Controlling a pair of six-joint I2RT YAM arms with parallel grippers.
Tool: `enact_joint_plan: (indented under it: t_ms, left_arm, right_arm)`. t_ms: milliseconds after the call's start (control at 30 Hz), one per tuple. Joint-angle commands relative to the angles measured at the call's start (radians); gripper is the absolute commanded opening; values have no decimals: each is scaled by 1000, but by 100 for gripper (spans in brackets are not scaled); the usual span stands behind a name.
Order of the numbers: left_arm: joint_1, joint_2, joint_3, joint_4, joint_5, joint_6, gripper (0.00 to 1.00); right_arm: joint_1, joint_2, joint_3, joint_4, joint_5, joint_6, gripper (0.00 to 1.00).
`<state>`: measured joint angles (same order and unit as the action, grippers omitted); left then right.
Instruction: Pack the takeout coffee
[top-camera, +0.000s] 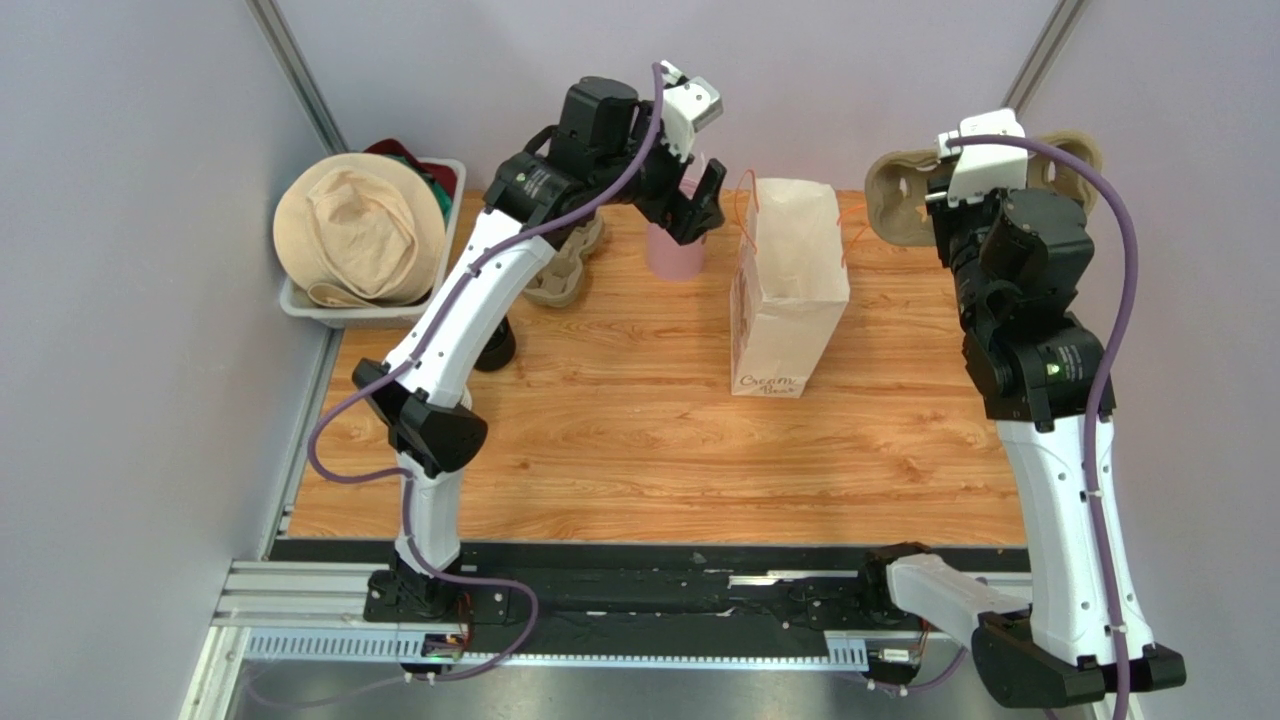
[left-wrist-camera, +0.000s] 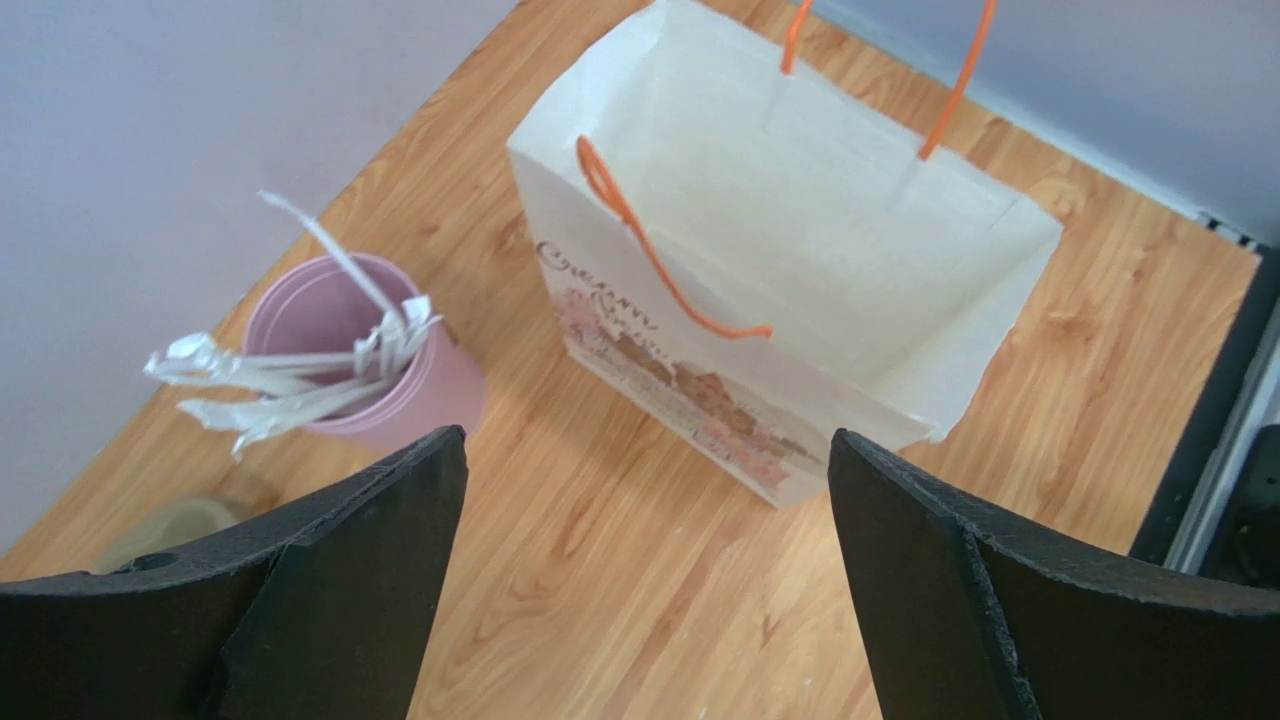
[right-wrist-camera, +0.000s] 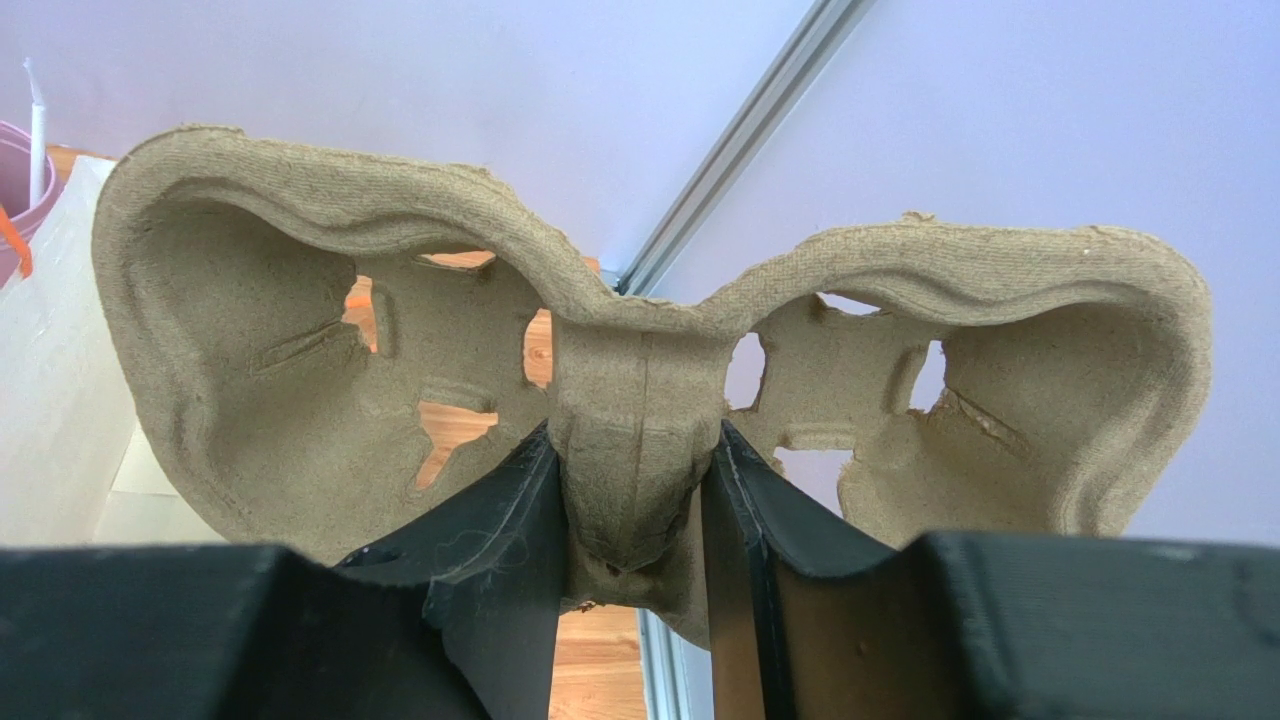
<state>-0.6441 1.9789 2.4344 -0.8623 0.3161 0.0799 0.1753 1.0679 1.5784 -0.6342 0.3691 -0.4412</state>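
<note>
Wood-grain worktop (top-camera: 631, 450), seen from above, with two white-and-black robot arms bolted at its near edge. In the middle of the worktop a white paper bag (top-camera: 789, 285) with orange cord handles stands upright, its mouth open. The part of its inside that shows holds nothing.

The left arm bends at the elbow and stretches across to the far edge, wrist tipped downward. The left claw (left-wrist-camera: 643, 465) is spread wide and empty, hovering over bare wood between the bag and a pink cup (left-wrist-camera: 436, 398) of white sticks (left-wrist-camera: 286, 375). Beneath that arm lie a pulp cup carrier (top-camera: 571, 263), partly hidden, and something dark and round.

The right arm stands tall at the far right corner. The right claw (right-wrist-camera: 639, 495) is clamped on the centre rib of a second pulp carrier (right-wrist-camera: 226, 345), which seems held clear of the worktop, both pockets empty.

At the far left a grey bin (top-camera: 301, 308) holds a tan hat (top-camera: 361, 233).

I cannot tell where the takeout coffee is. By my judgement the packing has barely begun. I see no cup seated in a carrier yet, and nothing shows in the bag.
</note>
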Motion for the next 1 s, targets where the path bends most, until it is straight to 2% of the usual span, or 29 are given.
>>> enact_joint_plan:
  t_ms: [0, 300, 433, 533, 567, 667, 733, 767, 833, 867, 967]
  left_arm:
    - [-9, 44, 40, 130, 106, -97, 99]
    - [-19, 116, 34, 241, 67, -123, 98]
    - [-19, 141, 31, 269, 67, -143, 90]
    - [-20, 156, 34, 287, 51, -147, 70]
    - [-19, 159, 37, 292, 44, -147, 60]
    - [-20, 173, 49, 295, 44, -150, 45]
    - [-22, 178, 48, 293, 41, -150, 40]
    - [-23, 178, 48, 292, 37, -146, 33]
    - [-28, 181, 43, 283, 32, -143, 24]
    - [-29, 182, 40, 279, 26, -138, 15]
    - [-32, 169, 25, 264, 35, -138, 6]
  right_arm:
    - [-11, -55, -17, 48, 7, 19, 34]
    - [-17, -77, -24, 42, -15, 41, 35]
    - [-23, -83, -29, 41, -38, 58, 35]
    - [-26, -88, -35, 39, -53, 65, 35]
    - [-26, -88, -38, 41, -55, 67, 34]
    - [-26, -92, -47, 42, -67, 68, 34]
    - [-26, -94, -49, 44, -76, 67, 34]
    - [-26, -92, -47, 44, -81, 68, 34]
    - [-26, -89, -44, 41, -94, 70, 35]
    - [-26, -86, -41, 39, -102, 73, 34]
    - [-26, -75, -32, 28, -125, 81, 35]
